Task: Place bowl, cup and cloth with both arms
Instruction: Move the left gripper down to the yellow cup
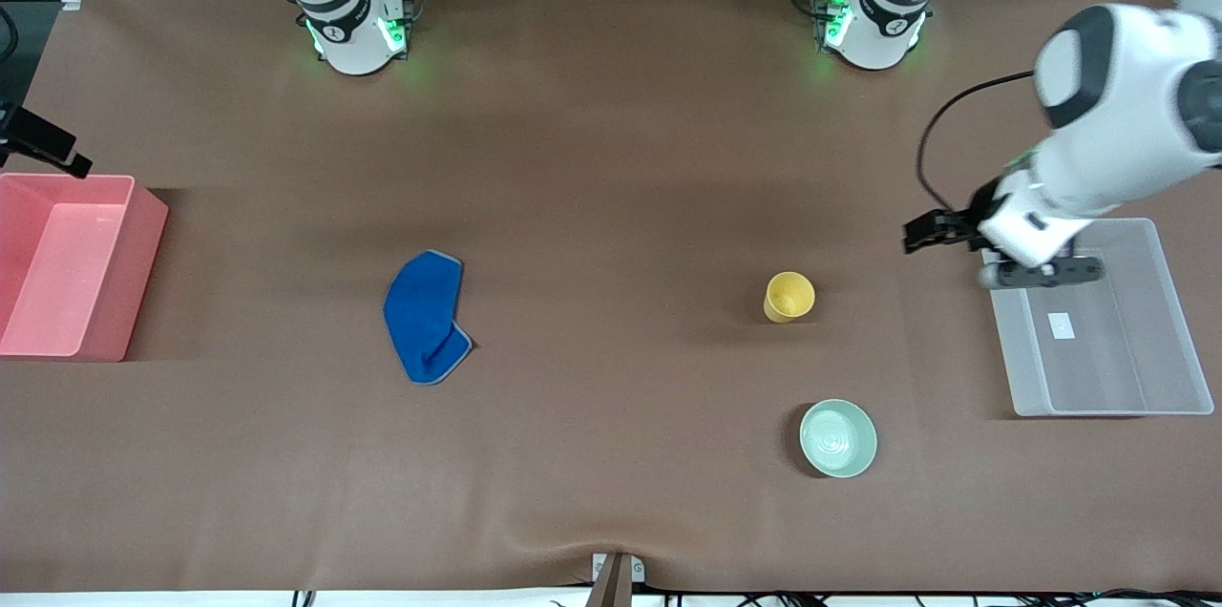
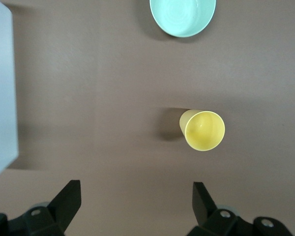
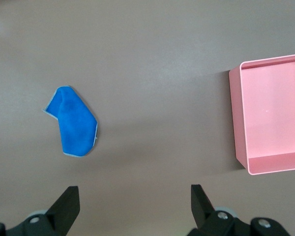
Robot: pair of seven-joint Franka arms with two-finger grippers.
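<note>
My table [image 1: 611, 158] fills the front view. At its middle-left edge sits the pink bin [image 1: 67, 263]; at the middle right, the clear bin [image 1: 1107, 368], with my left arm [image 1: 1117, 130] reaching over its upper corner.

The cloth [image 1: 427, 316] lies crumpled left of centre, well apart from both my grippers. In the right wrist view it sits at middle left [image 3: 73, 123], the pink bin at right [image 3: 270, 113], and my right gripper [image 3: 134, 204] hangs spread wide, holding nothing.

The bowl [image 1: 838, 437] rests at lower right, the cup [image 1: 789, 296] above it. My left gripper [image 1: 931, 230] hovers near the clear bin's corner, spread wide and holding nothing; in its wrist view [image 2: 136, 201] the cup [image 2: 203, 130] stands just off my fingertips, the bowl [image 2: 183, 15] at the top edge.
</note>
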